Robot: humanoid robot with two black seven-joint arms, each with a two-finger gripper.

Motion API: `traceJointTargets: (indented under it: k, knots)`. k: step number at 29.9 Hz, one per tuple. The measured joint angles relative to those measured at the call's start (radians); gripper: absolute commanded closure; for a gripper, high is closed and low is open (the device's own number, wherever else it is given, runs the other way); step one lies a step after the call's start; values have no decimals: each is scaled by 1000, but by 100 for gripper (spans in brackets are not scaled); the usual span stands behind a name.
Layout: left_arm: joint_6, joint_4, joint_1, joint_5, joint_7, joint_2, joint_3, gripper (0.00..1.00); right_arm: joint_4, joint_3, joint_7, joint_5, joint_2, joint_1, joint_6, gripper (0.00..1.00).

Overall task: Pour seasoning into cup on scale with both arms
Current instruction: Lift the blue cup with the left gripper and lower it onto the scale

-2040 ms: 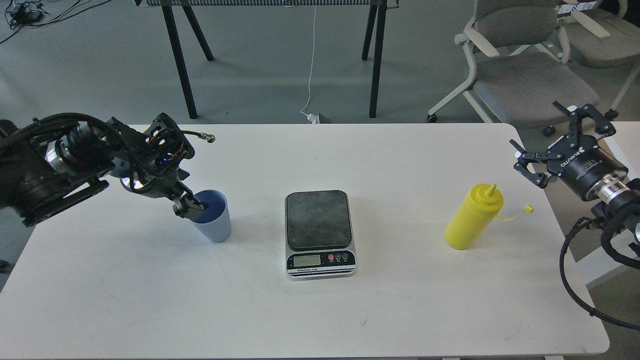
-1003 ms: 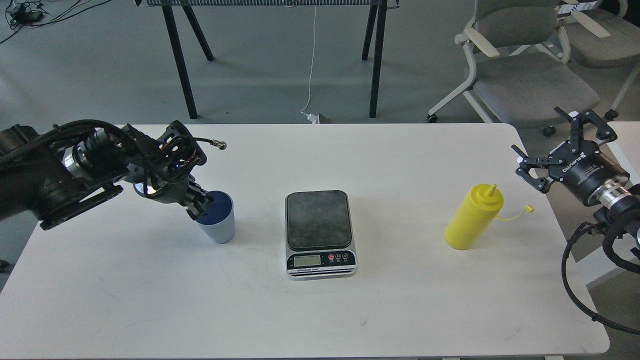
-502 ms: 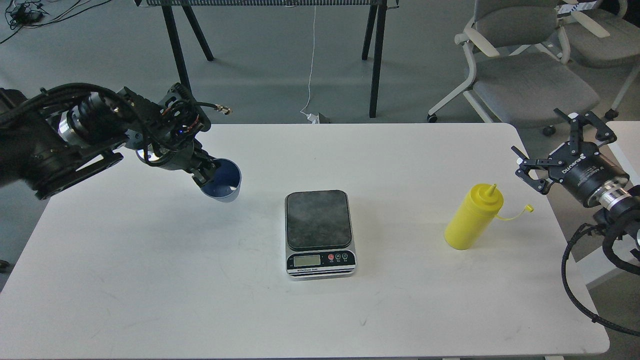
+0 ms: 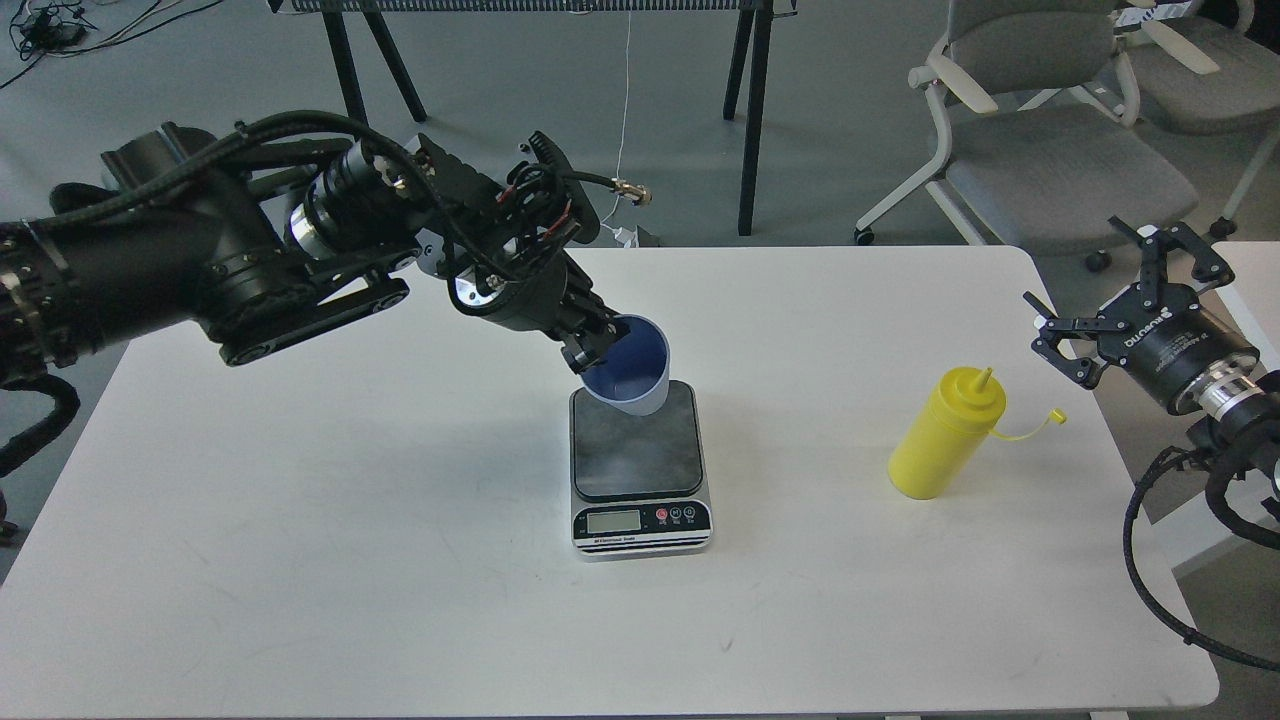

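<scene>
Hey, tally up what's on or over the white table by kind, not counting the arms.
Cup, held in the left gripper: 1
Kitchen scale: 1
Yellow squeeze bottle: 1
Total: 3

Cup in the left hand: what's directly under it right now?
The scale's dark platform lies under the tilted cup, gripped at its rim by the left hand. The cup hides the platform's far edge; contact cannot be told.

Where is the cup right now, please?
In the head view the cup is mid-table, held tilted by the left gripper at its rim, over the scale's far edge, left of the yellow bottle.
</scene>
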Motion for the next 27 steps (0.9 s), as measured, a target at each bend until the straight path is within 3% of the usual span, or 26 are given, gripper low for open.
traceJointTargets:
  k: [27]
  knots:
    - [0,60,93,44,0,-44,4,88,-5,2,1,1,-6,-7,0,1]
